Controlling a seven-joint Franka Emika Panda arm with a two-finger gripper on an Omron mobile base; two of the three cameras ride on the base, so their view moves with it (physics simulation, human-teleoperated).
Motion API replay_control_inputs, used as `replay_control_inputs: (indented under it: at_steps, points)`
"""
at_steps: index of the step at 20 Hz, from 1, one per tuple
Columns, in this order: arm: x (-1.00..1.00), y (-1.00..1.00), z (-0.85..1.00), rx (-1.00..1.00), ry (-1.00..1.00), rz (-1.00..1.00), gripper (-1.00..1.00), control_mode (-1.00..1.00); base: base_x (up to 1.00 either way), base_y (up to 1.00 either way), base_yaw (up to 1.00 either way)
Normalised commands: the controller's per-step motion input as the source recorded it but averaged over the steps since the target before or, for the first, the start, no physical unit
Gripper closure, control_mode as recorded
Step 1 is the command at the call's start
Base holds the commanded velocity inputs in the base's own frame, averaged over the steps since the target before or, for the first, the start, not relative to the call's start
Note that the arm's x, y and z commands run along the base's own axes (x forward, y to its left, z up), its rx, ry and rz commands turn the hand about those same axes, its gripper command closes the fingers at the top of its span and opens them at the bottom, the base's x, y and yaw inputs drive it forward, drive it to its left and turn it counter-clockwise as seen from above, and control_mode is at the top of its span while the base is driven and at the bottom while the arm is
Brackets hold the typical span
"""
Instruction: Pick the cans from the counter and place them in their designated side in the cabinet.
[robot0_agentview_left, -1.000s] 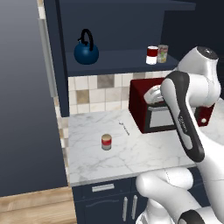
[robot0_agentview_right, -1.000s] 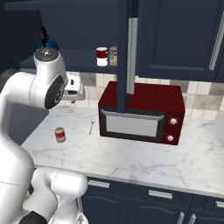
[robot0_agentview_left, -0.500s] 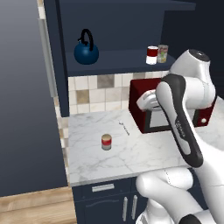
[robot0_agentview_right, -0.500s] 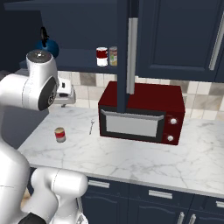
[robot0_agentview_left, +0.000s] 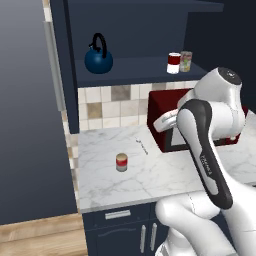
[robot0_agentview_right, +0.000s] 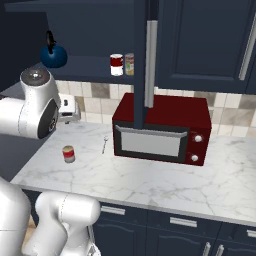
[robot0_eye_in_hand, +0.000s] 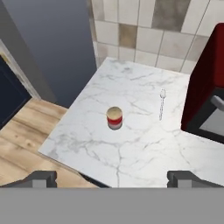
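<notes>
On marble counter (robot0_agentview_left: 165, 175), lone can (robot0_agentview_left: 121, 162)

The arm (robot0_agentview_left: 205, 150) is showing glossy white rounded shells, with a long dark grey band running along one link and bearing small pale lettering too fine to read. A round grey cap is sitting at the end of a bulbous white joint (robot0_agentview_right: 36, 102), beside a dark oval panel. The tool (robot0_eye_in_hand: 112, 177) is showing two small dark grey blocky fingertips (robot0_eye_in_hand: 41, 177), set wide apart.
</notes>
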Motion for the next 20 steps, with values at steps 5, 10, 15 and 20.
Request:
replay_control_inputs:
  at_steps: [5, 10, 15, 20]
  points:
    - [0.0, 0.02, 0.0, 0.0, -0.01, 0.0, -1.0, -1.0, 0.0, 0.0, 0.0]
    - [0.0, 0.09, -0.08, 0.0, 0.02, 0.0, -1.0, -1.0, 0.0, 0.0, 0.0]
    - [0.0, 0.16, -0.13, 0.0, 0.0, 0.0, -1.0, -1.0, 0.0, 0.0, 0.0]
    - [0.03, 0.11, -0.12, 0.0, 0.0, -0.03, -1.0, -1.0, 0.0, 0.0, 0.0]
